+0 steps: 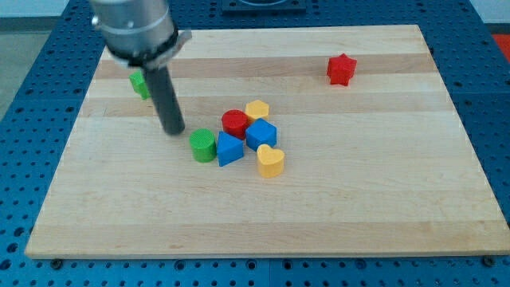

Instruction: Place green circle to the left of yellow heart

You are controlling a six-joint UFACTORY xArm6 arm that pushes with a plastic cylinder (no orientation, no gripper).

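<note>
The green circle [203, 145] sits at the left end of a cluster near the board's middle. The yellow heart [270, 160] lies at the cluster's lower right. Between them stands a blue triangle-like block [229, 149], touching the green circle. My tip [174, 130] is just up and left of the green circle, a small gap apart.
A red round block [234, 123], a yellow block [257, 110] and a blue cube [261, 134] complete the cluster. A green block [140, 83] is partly hidden behind the rod at upper left. A red star [341, 69] is at upper right. Blue pegboard surrounds the wooden board [358, 207].
</note>
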